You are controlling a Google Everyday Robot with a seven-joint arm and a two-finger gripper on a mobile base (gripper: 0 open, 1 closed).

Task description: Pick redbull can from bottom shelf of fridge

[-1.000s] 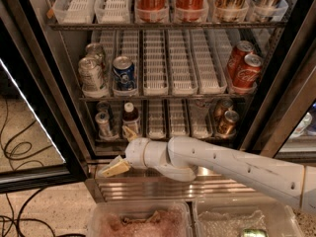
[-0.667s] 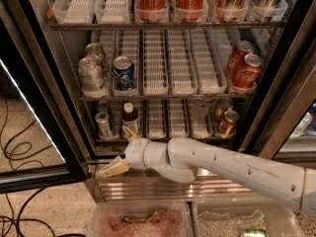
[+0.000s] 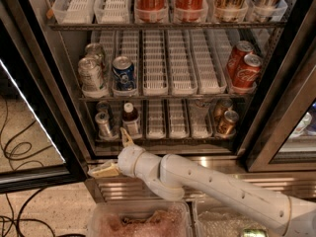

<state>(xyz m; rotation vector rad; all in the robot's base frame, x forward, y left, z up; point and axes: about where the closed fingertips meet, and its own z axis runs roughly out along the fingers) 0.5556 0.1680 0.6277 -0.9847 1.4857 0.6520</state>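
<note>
The fridge (image 3: 44, 88) stands open before me. On its bottom shelf (image 3: 168, 139), the slim silver redbull can (image 3: 103, 124) stands at the far left, with a second small can (image 3: 102, 107) behind it. A dark bottle with a white label (image 3: 131, 121) stands just right of it. My gripper (image 3: 115, 154) is open, in front of the shelf's left end and a little below it. One finger (image 3: 102, 171) points left and the other (image 3: 126, 137) points up toward the bottle. It holds nothing.
Bronze-gold cans (image 3: 226, 121) stand at the bottom shelf's right. The middle rack holds silver cans (image 3: 91, 74), a blue can (image 3: 123, 72) and red cola cans (image 3: 244, 69). The ribbed steel base (image 3: 232, 181) lies behind my arm, and cables (image 3: 19, 147) lie on the floor at left.
</note>
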